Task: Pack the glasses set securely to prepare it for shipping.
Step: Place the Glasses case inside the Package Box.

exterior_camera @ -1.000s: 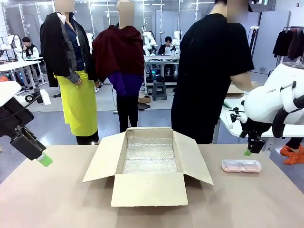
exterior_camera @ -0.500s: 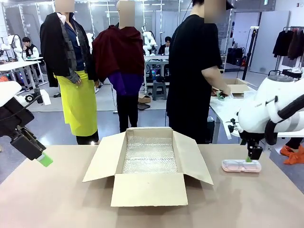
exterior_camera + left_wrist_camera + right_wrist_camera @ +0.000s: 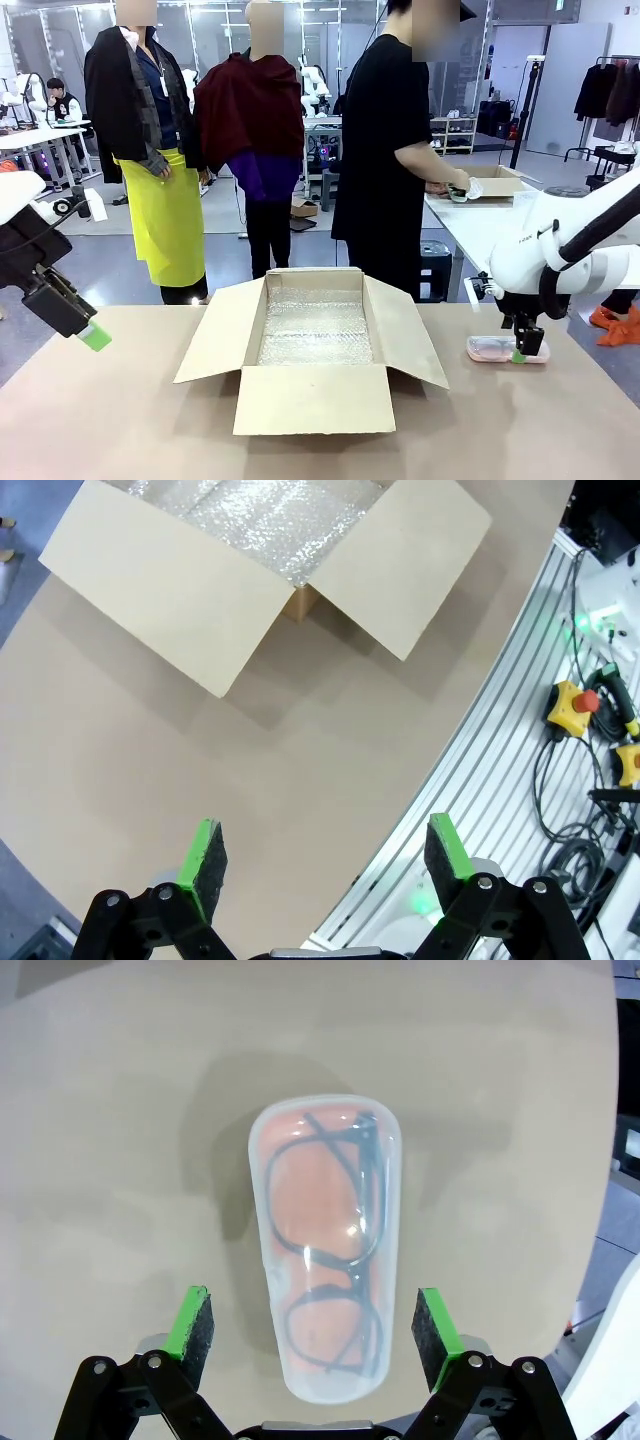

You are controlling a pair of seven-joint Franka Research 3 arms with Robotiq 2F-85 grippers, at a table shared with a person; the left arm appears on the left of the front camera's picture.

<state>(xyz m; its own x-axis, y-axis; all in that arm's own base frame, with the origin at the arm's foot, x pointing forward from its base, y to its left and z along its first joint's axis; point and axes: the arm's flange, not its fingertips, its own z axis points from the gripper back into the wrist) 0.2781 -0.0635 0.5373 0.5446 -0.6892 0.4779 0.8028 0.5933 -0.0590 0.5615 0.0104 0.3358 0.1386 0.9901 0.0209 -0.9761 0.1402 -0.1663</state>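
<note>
Left pincer (image 3: 325,855) hangs released over the surface (image 3: 120,430). At centre a cardboard box (image 3: 310,400) lined with bubble wrap (image 3: 315,325) stands open, apparently unpacked. At right, the right pincer (image 3: 312,1325), released, straddles the pink glasses case (image 3: 325,1260) lying on the surface, not yet gripped.

pink oblong glasses case (image 3: 325,1250) with clear rounded lid, closed, lies flat on the tabletop, dark-framed spectacles visible folded inside on pink lining.
</note>
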